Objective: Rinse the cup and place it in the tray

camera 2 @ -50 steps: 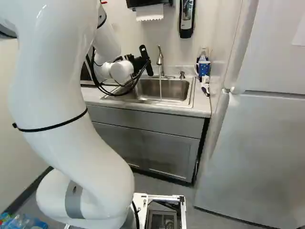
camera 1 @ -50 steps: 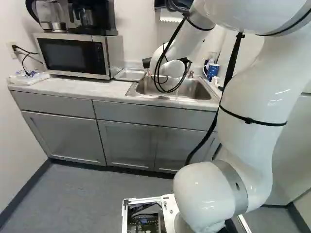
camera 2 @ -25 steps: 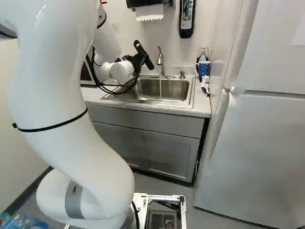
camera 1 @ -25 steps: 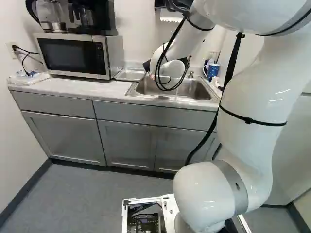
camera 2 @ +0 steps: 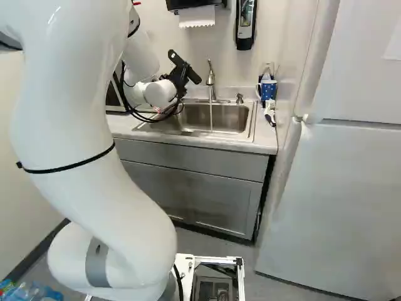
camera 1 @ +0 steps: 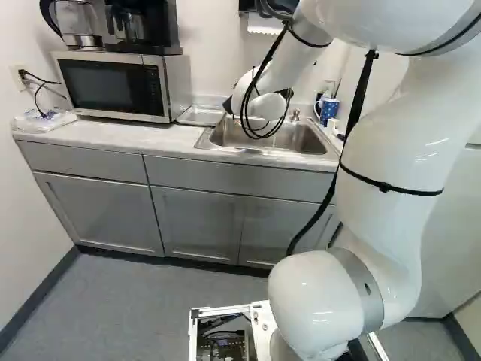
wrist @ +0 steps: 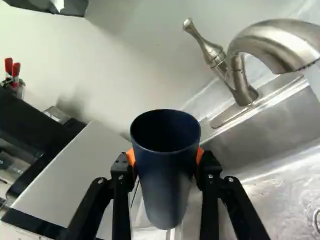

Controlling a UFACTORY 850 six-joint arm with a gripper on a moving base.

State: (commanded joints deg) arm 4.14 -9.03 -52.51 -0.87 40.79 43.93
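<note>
Microwave [camera 1: 113, 86] on the counter [camera 1: 105, 135], bearing a glass jug [camera 1: 75, 19] beside a coffee maker [camera 1: 144, 26]; white packet [camera 1: 34, 123] at the counter's left end. Right base view: paper towel [camera 2: 197, 17], wall-mounted dispenser [camera 2: 245, 25] to its right; dotted blue mug [camera 2: 268, 90] near the refrigerator [camera 2: 338, 200].

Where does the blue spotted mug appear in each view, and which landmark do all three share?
Left base view: mug, upper right, beside the sink.
Right base view: upper right, between sink and fridge.
Wrist view: not in it; the gripped plain dark cup is another.
Shared landmark: sink.
</note>
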